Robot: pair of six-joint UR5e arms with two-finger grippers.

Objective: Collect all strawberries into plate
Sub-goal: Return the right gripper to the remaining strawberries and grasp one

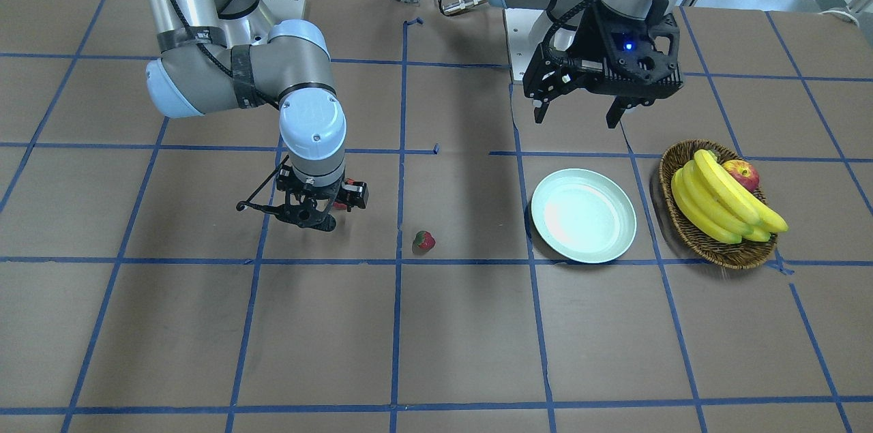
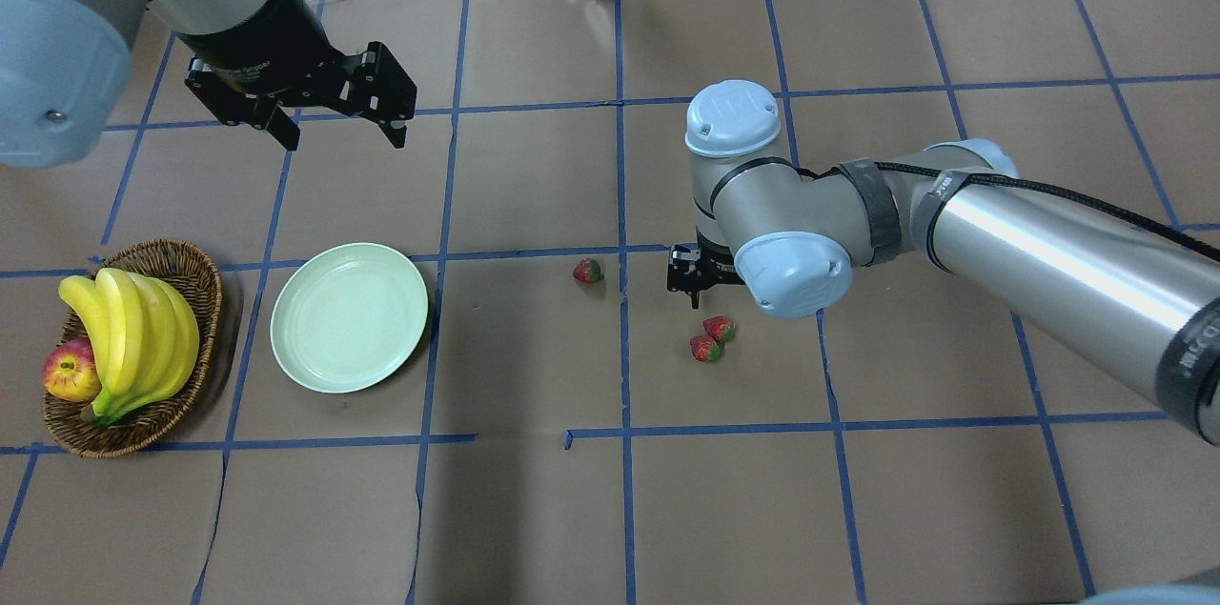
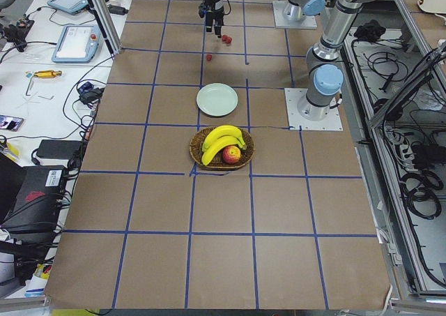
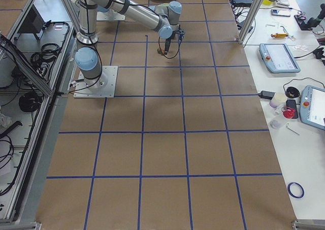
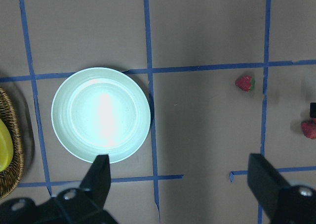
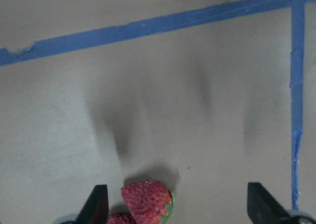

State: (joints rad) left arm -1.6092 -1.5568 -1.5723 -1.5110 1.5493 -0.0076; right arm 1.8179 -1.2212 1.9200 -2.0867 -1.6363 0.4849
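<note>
Two robot arms reach over a brown table [image 2: 534, 510] marked with a grid of blue tape.

The right tool [image 6: 180, 204] hangs low over the table, right of centre. Its two fingers are spread wide and pinch nothing. In its wrist view, two strawberries [image 6: 147, 200] lie touching each other at the bottom edge. They sit between the fingers, closer to the one on that view's left. Whether a finger touches them cannot be told. From overhead, this pair rests on the table just nearer the robot than the right tool.

A third strawberry [image 2: 588, 271] lies alone near the middle of the table, beside a blue tape line. It is between the pair and the plate, apart from both.

The plate [image 2: 349, 317] is round, pale mint green and glossy. It sits on the left half of the table, and all three berries lie outside it.

The left tool [image 2: 343, 140] hovers high above the table, on the far side of the plate. Its fingers are spread wide and grip nothing.

Just left of the plate stands a brown wicker basket [image 2: 195, 267]. It carries a bunch of bananas [image 2: 133, 338] and a red-yellow apple [image 2: 71, 370].
</note>
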